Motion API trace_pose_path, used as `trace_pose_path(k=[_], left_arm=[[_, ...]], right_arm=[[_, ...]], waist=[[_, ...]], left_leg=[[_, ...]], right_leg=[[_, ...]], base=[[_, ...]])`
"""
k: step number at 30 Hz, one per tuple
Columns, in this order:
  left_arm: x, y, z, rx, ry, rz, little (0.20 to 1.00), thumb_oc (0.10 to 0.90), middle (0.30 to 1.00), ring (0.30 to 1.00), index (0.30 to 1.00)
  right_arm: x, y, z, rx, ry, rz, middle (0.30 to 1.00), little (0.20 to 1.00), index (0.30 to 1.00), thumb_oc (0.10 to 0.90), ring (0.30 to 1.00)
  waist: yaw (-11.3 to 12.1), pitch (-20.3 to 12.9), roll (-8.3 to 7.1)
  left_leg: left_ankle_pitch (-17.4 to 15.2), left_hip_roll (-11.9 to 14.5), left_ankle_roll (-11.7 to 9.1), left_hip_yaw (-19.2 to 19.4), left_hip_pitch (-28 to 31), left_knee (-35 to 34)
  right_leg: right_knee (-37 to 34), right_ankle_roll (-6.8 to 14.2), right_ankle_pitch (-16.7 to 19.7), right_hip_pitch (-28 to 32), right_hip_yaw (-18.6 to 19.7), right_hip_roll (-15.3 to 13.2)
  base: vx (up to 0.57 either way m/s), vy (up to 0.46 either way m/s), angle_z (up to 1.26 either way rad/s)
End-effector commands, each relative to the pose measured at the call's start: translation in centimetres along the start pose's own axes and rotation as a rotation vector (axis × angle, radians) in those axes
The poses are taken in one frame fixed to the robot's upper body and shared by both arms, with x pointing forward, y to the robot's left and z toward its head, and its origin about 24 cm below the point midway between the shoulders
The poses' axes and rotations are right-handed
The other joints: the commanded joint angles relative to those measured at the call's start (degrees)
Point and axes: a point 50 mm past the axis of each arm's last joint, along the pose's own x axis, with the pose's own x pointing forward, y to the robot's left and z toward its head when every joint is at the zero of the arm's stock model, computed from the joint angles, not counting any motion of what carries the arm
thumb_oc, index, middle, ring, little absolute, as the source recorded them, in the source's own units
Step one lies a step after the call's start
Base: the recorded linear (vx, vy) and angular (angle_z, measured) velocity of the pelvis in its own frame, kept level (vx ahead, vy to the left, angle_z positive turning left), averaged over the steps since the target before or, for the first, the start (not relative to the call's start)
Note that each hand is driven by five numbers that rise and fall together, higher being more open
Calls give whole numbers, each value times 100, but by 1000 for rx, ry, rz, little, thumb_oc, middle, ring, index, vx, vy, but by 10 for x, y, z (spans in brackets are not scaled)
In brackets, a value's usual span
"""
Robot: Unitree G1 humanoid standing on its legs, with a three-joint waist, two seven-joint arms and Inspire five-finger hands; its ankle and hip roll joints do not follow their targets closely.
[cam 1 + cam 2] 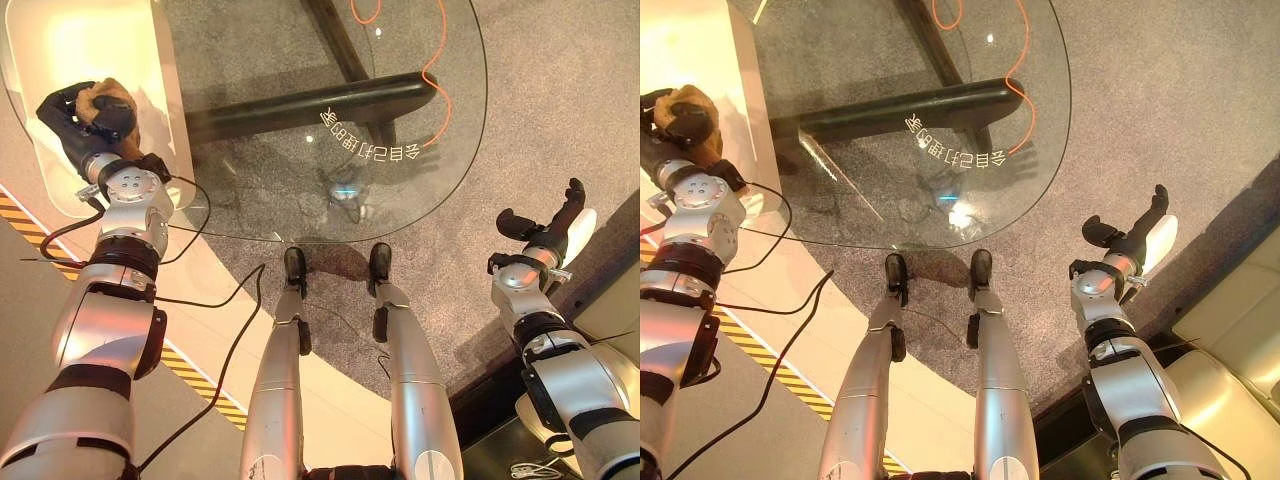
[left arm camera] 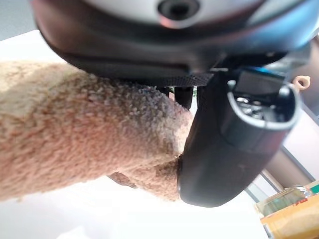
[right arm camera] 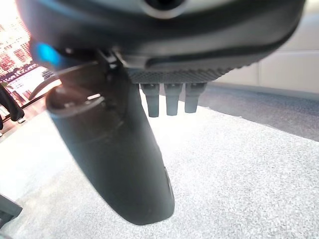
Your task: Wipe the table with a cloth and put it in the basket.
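Observation:
A tan fuzzy cloth [image 1: 103, 103] is bunched in my left hand [image 1: 75, 118], whose fingers and thumb curl round it over the left edge of the glass table [image 1: 420, 170]. In the left wrist view the cloth [image 2: 75, 124] presses against the palm beside the thumb [image 2: 229, 139]. My right hand [image 1: 545, 228] hangs open to the right of the table, above the grey carpet, holding nothing. Its thumb [image 3: 119, 164] and straight fingers [image 3: 172, 97] show in the right wrist view.
The round glass table has a dark base bar [image 1: 310, 105] beneath it and an orange cable [image 1: 435, 70] running under the glass. A white surface [image 1: 90, 50] lies at the far left. A yellow-and-black striped strip [image 1: 190, 375] crosses the floor on the left.

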Motion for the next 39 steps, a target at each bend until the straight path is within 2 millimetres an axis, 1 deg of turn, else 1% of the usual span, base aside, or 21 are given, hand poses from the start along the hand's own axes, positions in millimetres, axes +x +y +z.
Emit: trace_pose_path(k=[1,12,13,14,27,32,35,36,38,39], left_arm=[[30,39,61,-55,-208,143,200,100,300,300,300],[29,36,54,-30,-165,115,200,100,300,300,300],[29,35,53,-30,-156,118,348,248,427,427,427],[29,35,53,-33,-153,116,900,800,900,900,900],[28,35,53,-46,-152,122,900,800,900,900,900],[27,34,60,-77,-187,134,900,800,900,900,900],[25,34,62,-99,-213,137,900,800,900,900,900],[23,34,64,-109,-249,131,900,800,900,900,900],[22,36,65,-123,-272,130,900,800,900,900,900],[21,39,64,-143,-292,132,900,800,900,900,900]], right_arm=[[16,-28,3,8,-47,-107,900,900,900,800,900],[16,-26,7,17,-52,-102,900,900,900,800,900],[16,-26,7,17,-54,-102,900,900,900,800,900],[17,-27,8,17,-55,-101,900,900,900,800,900],[17,-28,6,19,-51,-103,900,900,900,800,900],[17,-27,6,14,-47,-95,900,900,900,800,900],[15,-28,1,7,-35,-91,900,900,900,800,900],[12,-27,-6,1,-18,-90,900,900,900,800,900],[8,-28,-14,-11,-3,-90,900,900,900,800,900],[5,-31,-23,-26,16,-87,900,900,900,800,900]], waist=[[75,-165,21],[71,-165,-5],[71,-165,-3],[71,-165,-1],[81,-165,-7],[87,-165,-2],[89,-165,3],[84,-165,1],[81,-165,-5],[82,-165,-13]], left_leg=[[-611,-200,-8,199,43,525],[-589,-191,-11,191,2,520],[-585,-193,-12,193,1,517],[-584,-194,-14,186,1,511],[-589,-194,-12,191,41,529],[-592,-201,1,180,83,525],[-617,-218,7,155,165,528],[-635,-229,12,141,310,494],[-626,-243,8,145,499,422],[-601,-254,-4,170,728,311]], right_leg=[[31,105,-399,225,-277,266],[6,121,-348,194,-271,271],[0,121,-347,195,-274,270],[0,126,-346,192,-266,271],[-19,125,-339,246,-288,258],[-17,114,-346,286,-275,269],[9,118,-361,342,-254,286],[-6,134,-361,464,-233,299],[-93,157,-332,653,-222,302],[-218,190,-293,896,-228,287]], base=[[0,0,0],[0,0,0],[0,0,0],[0,0,0],[0,0,0],[0,0,0],[0,-14,0],[-2,-43,2],[-6,-44,5],[-5,-34,5]])
